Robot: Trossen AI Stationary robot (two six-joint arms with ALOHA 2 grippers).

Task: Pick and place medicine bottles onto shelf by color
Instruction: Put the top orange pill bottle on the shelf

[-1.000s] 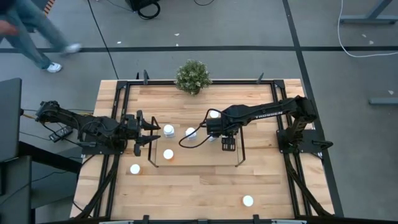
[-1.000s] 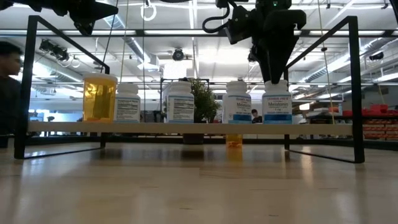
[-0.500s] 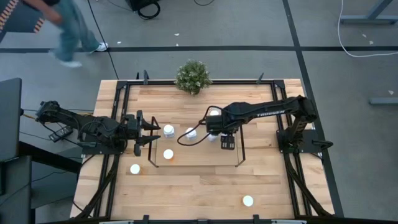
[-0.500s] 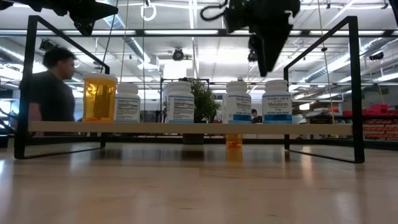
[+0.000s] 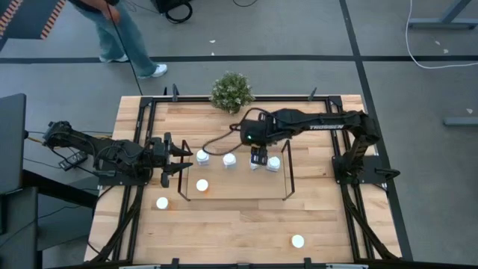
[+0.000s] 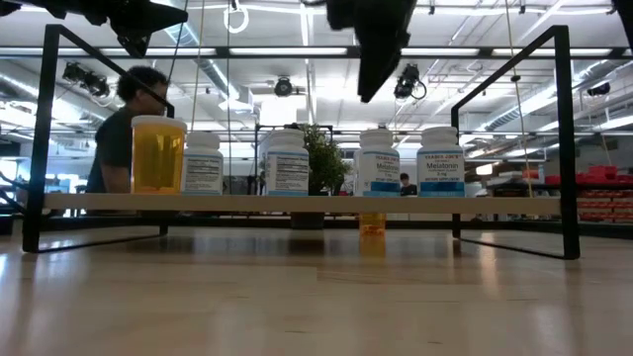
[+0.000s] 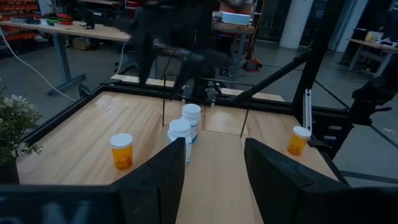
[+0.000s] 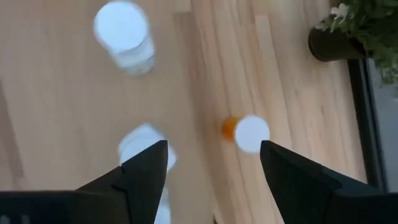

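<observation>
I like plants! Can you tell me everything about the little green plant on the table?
The plant is a small, bushy clump of green leaves with pale tips, seen from above as a round tuft. It stands upright in a dark pot at the table's far edge, near the middle. Nothing else touches it.

Count: 1 shelf; 5 bottles on its deck, being 4 whitish bottles and 1 orange bottle; 3 loose bottles on the table; 1 potted plant; 1 person
</observation>
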